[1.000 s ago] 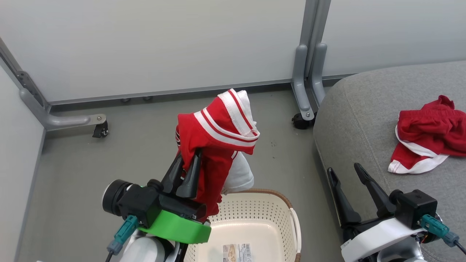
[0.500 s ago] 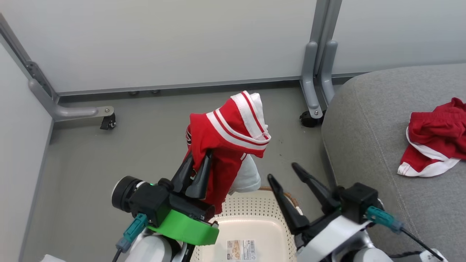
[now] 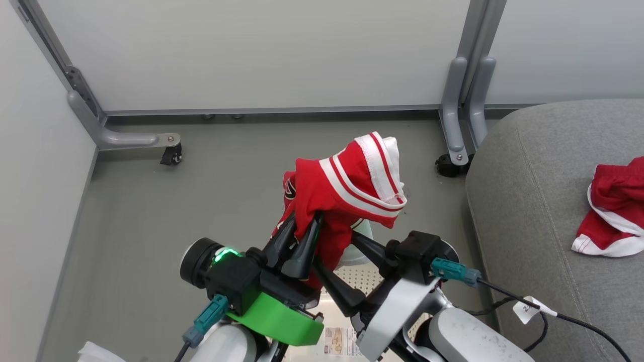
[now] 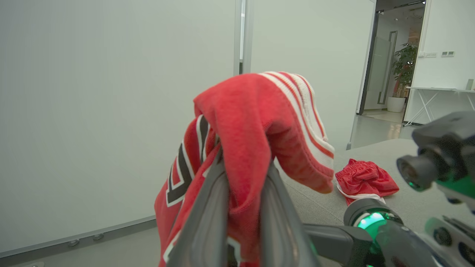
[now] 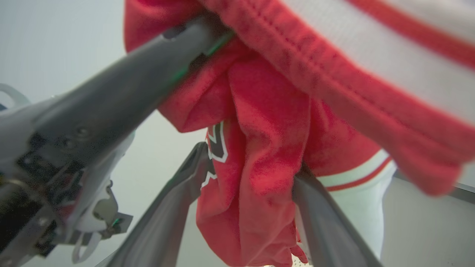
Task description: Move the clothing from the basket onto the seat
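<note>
My left gripper [image 3: 304, 224] is shut on a red jersey [image 3: 352, 186] with white stripes, held up above the cream basket [image 3: 358, 275]. In the left wrist view the gripper [image 4: 245, 167] pinches a fold of the jersey [image 4: 241, 122], which drapes over the fingertips. My right gripper [image 3: 333, 252] is open, its two fingers either side of the hanging part of the jersey. The right wrist view shows the jersey [image 5: 267, 148] between those fingers [image 5: 167, 215]. Red shorts [image 3: 614, 211] with white trim lie crumpled on the grey seat [image 3: 533, 191]; the left wrist view also shows the shorts [image 4: 365, 180].
Grey floor stretches to white partition panels. A panel foot with a caster [image 3: 171, 156] stands at the left, and another caster [image 3: 448, 165] sits at the seat's corner. The basket's barcode sticker [image 3: 339, 342] shows between my arms.
My right arm has swung left from beside the seat, bringing its open fingers around the hanging jersey. The left gripper still holds the jersey. The head camera has turned left.
</note>
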Controlling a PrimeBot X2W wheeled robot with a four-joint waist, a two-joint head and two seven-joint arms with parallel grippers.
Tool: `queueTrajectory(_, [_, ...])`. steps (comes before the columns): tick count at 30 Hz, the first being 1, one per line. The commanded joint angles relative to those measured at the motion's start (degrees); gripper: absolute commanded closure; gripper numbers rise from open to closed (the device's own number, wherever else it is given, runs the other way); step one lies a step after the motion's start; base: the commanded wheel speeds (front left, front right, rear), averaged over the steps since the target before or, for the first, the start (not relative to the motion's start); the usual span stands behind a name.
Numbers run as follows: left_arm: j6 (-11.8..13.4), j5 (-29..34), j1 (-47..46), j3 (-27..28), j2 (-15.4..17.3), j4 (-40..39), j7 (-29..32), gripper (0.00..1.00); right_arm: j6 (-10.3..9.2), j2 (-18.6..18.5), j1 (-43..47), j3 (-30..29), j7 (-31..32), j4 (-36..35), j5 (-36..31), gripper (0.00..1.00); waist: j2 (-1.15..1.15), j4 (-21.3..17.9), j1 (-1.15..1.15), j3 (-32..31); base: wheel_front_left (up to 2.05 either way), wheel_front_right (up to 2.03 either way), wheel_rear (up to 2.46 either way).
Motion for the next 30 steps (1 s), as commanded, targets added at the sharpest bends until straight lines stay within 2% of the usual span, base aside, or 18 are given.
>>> queueTrajectory(1, [-0.2,0.2,-0.8,0.0,-0.2,0.1,-0.2,1.00,0.00,-0.1,-1.3,0.8,-0.8,0.9,0.9,0.00,0.00,0.2,0.00,0.1,0.00,0.00,0.00])
queueTrajectory(2, [-0.2,0.2,-0.8,-0.2,-0.3,0.1,-0.2,1.00,0.00,0.0,-2.2,1.8,-0.9,1.7,1.5,0.00,0.00,0.2,0.00,0.1,0.00,0.00,0.00])
queueTrajectory(3, [-0.2,0.1,-0.8,-0.2,-0.3,0.2,-0.2,1.00,0.00,0.0,-2.9,2.3,-1.2,2.3,1.8,0.10,0.00,0.2,0.00,0.1,0.00,0.00,0.00])
queueTrajectory(7, [-0.2,-0.2,-0.8,-0.5,-0.3,0.2,-0.3,1.00,0.00,0.2,-5.3,4.1,-2.4,5.0,3.5,1.00,0.00,0.2,0.00,0.1,0.00,0.00,0.00])
queueTrajectory(24, [0.4,-0.3,-0.8,-1.0,0.3,1.1,-0.4,1.00,0.00,-1.3,-9.2,7.1,-5.6,9.1,7.2,1.00,0.00,-0.1,0.00,-0.4,0.00,0.00,0.00])
queueTrajectory(25, [0.5,-0.2,-0.9,-1.0,0.4,1.2,-0.2,0.90,0.00,-1.3,-9.3,7.1,-5.7,9.2,7.4,1.00,0.00,-0.1,0.00,-0.5,0.00,0.00,0.00])
queueTrajectory(26, [0.7,-0.2,-0.9,-0.9,0.4,1.3,-0.1,0.55,0.00,-1.4,-9.3,7.0,-5.9,9.2,7.4,1.00,0.00,-0.1,0.00,-0.5,0.00,0.00,0.00])
queueTrajectory(27, [0.9,-0.1,-0.9,-0.9,0.5,1.3,0.0,0.00,0.00,-1.5,-9.5,7.0,-5.9,9.3,7.5,1.00,0.00,-0.1,0.00,-0.5,0.00,0.00,0.00])
queueTrajectory(30, [1.4,0.6,-1.1,-1.1,0.8,1.2,0.3,0.00,0.00,-1.6,-10.0,6.4,-6.3,9.7,7.6,1.00,0.00,-0.2,0.00,-0.4,0.00,0.00,0.00])
